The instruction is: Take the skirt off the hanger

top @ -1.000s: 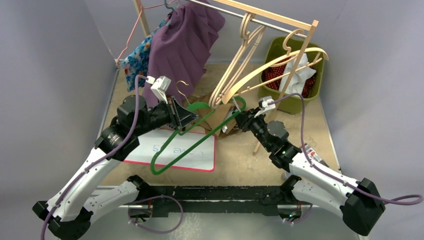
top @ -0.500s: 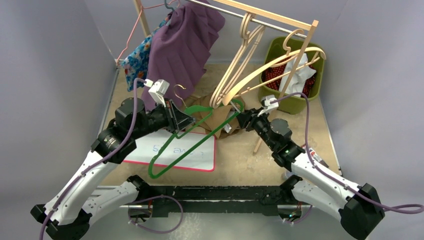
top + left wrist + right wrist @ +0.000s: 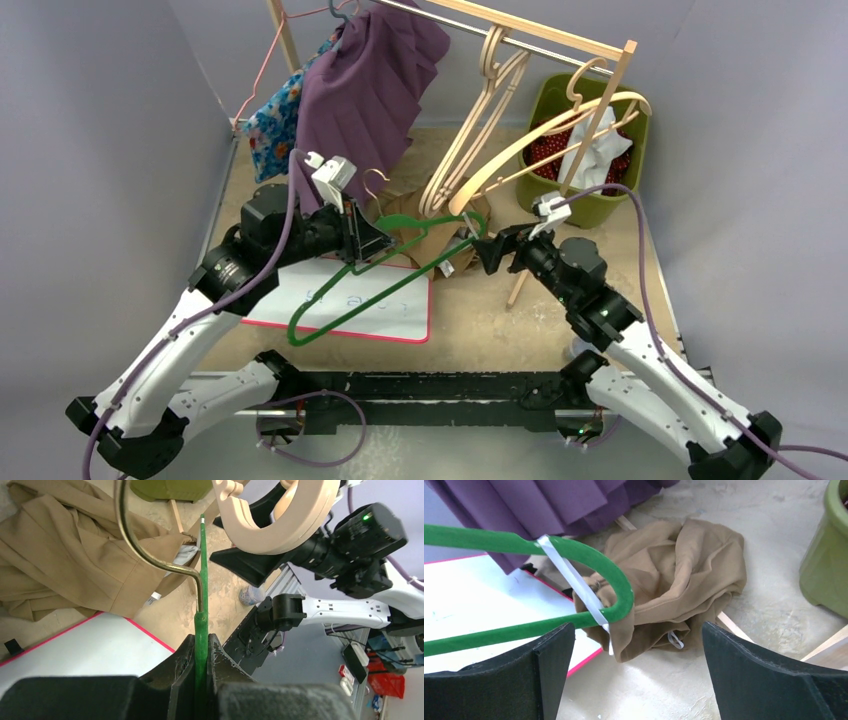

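My left gripper (image 3: 375, 240) is shut on the neck of a green hanger (image 3: 400, 275), just below its metal hook; the green neck (image 3: 201, 625) is squeezed between the jaws. The tan skirt (image 3: 428, 238) lies crumpled on the table under the hanger's right end. A white ribbon loop (image 3: 574, 580) from the skirt (image 3: 674, 575) still wraps the hanger's curved end (image 3: 619, 585). My right gripper (image 3: 485, 250) hangs open just right of that end, its fingers (image 3: 544, 665) wide apart, above the table and the skirt's edge.
A white board with a pink rim (image 3: 385, 310) lies under the hanger. Behind stands a wooden rack with a purple pleated garment (image 3: 365, 90), a floral one (image 3: 270, 120) and empty wooden hangers (image 3: 490, 140). A green bin (image 3: 600, 205) sits at the back right.
My right gripper opened wide and drew back to the right, off the hanger's end. The left gripper kept its hold and shifted the hanger slightly.
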`<action>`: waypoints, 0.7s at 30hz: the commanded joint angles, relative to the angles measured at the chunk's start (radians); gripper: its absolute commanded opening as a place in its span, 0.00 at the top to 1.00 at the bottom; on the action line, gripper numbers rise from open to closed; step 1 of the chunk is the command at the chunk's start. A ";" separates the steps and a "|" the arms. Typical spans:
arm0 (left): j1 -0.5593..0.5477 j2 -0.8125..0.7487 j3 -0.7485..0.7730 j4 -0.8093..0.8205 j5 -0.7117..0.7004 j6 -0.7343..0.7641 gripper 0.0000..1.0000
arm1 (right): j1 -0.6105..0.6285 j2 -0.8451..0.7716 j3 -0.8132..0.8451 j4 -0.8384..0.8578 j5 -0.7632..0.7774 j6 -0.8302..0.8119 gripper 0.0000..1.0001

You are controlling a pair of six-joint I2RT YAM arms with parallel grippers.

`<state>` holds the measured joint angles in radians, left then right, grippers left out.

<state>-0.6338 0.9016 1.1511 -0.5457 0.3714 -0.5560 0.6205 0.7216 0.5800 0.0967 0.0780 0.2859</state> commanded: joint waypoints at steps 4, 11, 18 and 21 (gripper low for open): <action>0.005 0.012 0.089 0.027 0.060 0.071 1.00 | -0.007 -0.051 0.145 -0.093 -0.031 -0.040 0.01; 0.005 0.012 0.091 0.031 0.098 0.065 1.00 | -0.006 0.093 0.224 -0.011 -0.088 -0.054 0.01; 0.005 -0.003 0.090 0.029 0.095 0.062 1.00 | -0.005 0.198 0.239 0.080 -0.176 -0.048 0.13; 0.005 -0.003 0.090 0.028 0.099 0.065 1.00 | -0.006 0.208 0.244 0.078 -0.150 -0.035 0.28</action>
<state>-0.6338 0.9226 1.1877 -0.5720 0.4328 -0.5030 0.6205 0.9314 0.7704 0.1013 -0.0628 0.2436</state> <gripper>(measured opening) 0.051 0.799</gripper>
